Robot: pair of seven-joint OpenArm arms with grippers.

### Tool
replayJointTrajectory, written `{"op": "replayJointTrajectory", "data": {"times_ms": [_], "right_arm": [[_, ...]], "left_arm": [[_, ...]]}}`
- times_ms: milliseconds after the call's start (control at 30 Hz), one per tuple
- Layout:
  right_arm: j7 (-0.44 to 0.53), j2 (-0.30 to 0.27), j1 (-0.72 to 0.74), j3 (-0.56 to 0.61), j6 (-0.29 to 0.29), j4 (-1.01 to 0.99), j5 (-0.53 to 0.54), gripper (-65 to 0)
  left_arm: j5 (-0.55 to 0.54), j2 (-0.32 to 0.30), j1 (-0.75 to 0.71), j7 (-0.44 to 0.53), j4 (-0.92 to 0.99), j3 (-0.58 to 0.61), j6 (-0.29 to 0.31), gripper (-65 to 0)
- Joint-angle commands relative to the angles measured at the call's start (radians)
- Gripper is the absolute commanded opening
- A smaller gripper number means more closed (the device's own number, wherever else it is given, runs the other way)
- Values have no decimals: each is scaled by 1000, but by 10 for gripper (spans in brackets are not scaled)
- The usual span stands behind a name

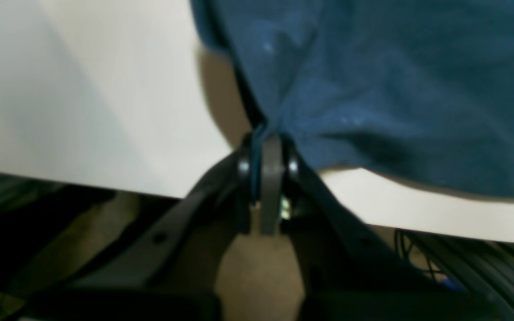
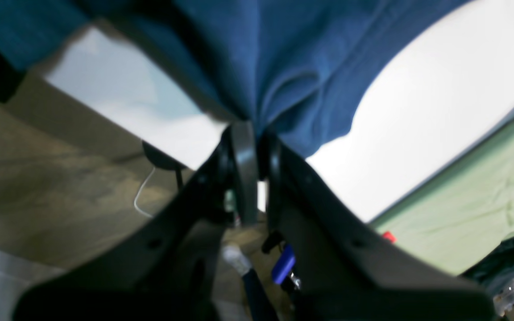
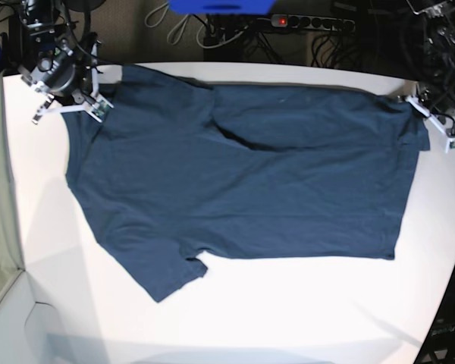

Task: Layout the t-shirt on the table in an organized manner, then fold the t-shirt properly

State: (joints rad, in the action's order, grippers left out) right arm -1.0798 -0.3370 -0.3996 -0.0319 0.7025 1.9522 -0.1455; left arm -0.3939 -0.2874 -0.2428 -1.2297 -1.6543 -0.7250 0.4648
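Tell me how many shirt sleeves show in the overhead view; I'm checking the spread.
1 for sure: a sleeve of the t-shirt lies flat, pointing toward the near table edge. The other, at the far edge, may be hidden under folded cloth.

Both grippers are built of matte black parts. The left gripper [image 1: 266, 147] has two dark, slim fingers [image 1: 271, 187] with a round silvery screw head on each side, and angled black struts with small holes spreading below. The right gripper [image 2: 251, 133] looks alike, with curved black fingers [image 2: 244, 169]. In the base view, white brackets sit on both wrists, and black cables run around the right arm.
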Motion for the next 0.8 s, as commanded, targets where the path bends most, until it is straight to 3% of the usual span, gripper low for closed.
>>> {"op": "replayJointTrajectory", "data": {"times_ms": [0,233,367,500,600,700,767], "right_arm": [[-1,-9,-2,-6,-4,14,-3,-650],[-4,-14,-3,-9,-4,14,-3,-390],[-4,-7,-25,-89,-4,25,-3,-244],[-4,8,-28,-155,-4,31,-3,-193],[-4,37,-46,-204,-4,32,-3,-190],[-3,85,-48,-205,-4,32,-3,-190],[-3,126,-45,-207,-4,32,-3,-191]], "left_arm": [[-4,-19,6,12,4,-6,-2,-648],[-3,-26,6,12,56,-6,-2,-645],[2,-28,6,12,56,-6,-2,-644],[3,-29,10,12,56,-6,-2,-599],[5,-29,15,12,56,-9,-4,-484],[5,-29,16,12,49,-9,-4,-404],[2,-29,18,12,44,-9,-4,-398]]}}
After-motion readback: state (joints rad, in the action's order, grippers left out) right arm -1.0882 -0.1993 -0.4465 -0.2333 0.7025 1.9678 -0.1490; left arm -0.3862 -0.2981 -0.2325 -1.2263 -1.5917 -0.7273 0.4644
